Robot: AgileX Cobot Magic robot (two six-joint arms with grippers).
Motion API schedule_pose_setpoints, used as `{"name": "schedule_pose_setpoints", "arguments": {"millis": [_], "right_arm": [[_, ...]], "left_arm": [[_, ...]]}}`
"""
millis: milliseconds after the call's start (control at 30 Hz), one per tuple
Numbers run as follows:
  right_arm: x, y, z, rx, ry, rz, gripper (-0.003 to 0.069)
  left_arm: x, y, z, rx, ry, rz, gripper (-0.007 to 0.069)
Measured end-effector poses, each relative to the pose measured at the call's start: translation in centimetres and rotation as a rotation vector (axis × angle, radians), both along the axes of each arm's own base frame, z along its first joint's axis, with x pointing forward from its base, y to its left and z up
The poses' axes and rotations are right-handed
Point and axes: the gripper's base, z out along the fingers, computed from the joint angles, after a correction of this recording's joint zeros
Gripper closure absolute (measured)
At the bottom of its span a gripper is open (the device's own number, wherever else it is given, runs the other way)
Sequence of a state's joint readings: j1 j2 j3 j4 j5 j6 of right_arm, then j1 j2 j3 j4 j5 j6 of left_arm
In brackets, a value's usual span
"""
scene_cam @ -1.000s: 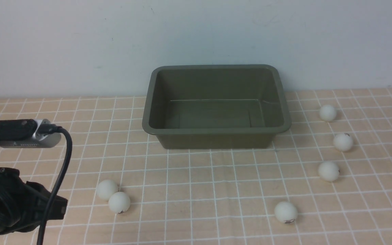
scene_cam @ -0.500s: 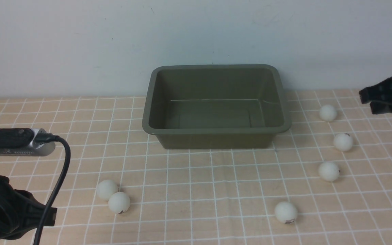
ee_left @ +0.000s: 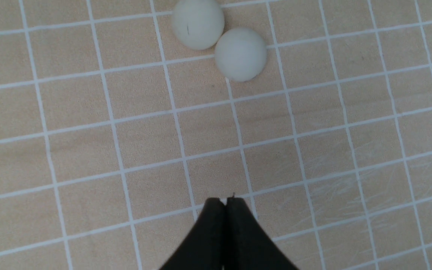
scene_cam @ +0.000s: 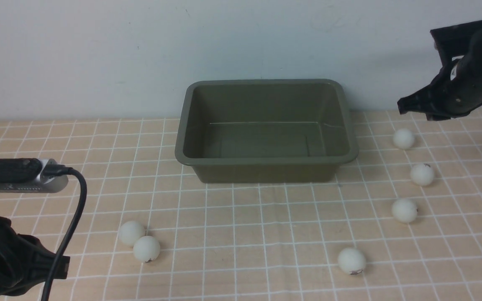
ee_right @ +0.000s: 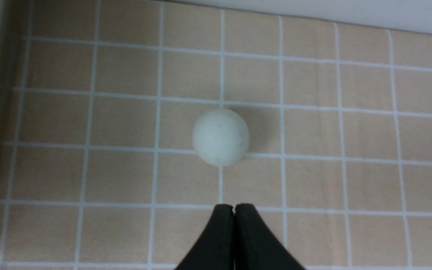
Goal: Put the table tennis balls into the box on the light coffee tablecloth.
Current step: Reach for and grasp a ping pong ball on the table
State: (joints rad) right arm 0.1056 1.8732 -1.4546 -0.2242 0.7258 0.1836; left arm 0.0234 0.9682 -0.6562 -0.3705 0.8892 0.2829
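Underneath everything, spread flat over the table: light coffee tablecloth (scene_cam: pixel 266 217), peach-tan with a thin white grid. Behind it, a plain pale wall (scene_cam: pixel 98 50). Toward the back, at the middle, the olive-green box (scene_cam: pixel 266 169), upright and empty.

Out on the cloth, none in the box, six table tennis balls (scene_cam: pixel 404 210). Near left, a touching pair (scene_cam: pixel 146 248). To the right of the box, four in a loose arc, from the front ball (scene_cam: pixel 351 261) back to the farthest ball (scene_cam: pixel 403 138).

From the front, only arms. Left arm (scene_cam: pixel 11 259) low at the near-left corner, with a silver camera and a black cable. Right arm (scene_cam: pixel 458 88) raised at the far right, above the farthest ball. Small dark logos on some balls, visible here.

From the wrists, the rest. Left hand (ee_left: pixel 226 198) pressed together, empty, over bare cloth short of the touching pair. Right hand (ee_right: pixel 234 205) likewise together and empty, with a single ball (ee_right: pixel 220 137) just beyond its tips, probably the farthest one.
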Motion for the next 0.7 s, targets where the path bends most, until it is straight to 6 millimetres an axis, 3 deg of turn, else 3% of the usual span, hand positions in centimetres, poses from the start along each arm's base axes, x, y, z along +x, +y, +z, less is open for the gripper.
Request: {"name": "schedule_pose_setpoints", "arguments": {"millis": [133, 233, 500, 600, 700], "right_arm": [[0.3, 0.2, -0.5, 0.004, 0.002, 0.045, 0.0618], [0.5, 0.3, -1.0, 0.001, 0.008, 0.059, 0.0540], [1.0, 0.3, -2.8, 0.023, 0.043, 0.029, 0.0176], [1.3, 0.4, -3.6, 0.029, 0.044, 0.024, 0.0077], [1.7, 0.4, -4.4, 0.032, 0.042, 0.025, 0.0035]], "left_arm": [[-0.1, 0.0, 0.0, -0.001, 0.012, -0.004, 0.0693], [-0.2, 0.0, -0.1, -0.001, 0.019, -0.007, 0.0693], [-0.4, -0.1, -0.2, -0.004, 0.042, -0.016, 0.0693], [-0.4, -0.1, -0.2, -0.004, 0.042, -0.016, 0.0693], [-0.4, -0.1, -0.2, -0.004, 0.042, -0.016, 0.0693]]}}
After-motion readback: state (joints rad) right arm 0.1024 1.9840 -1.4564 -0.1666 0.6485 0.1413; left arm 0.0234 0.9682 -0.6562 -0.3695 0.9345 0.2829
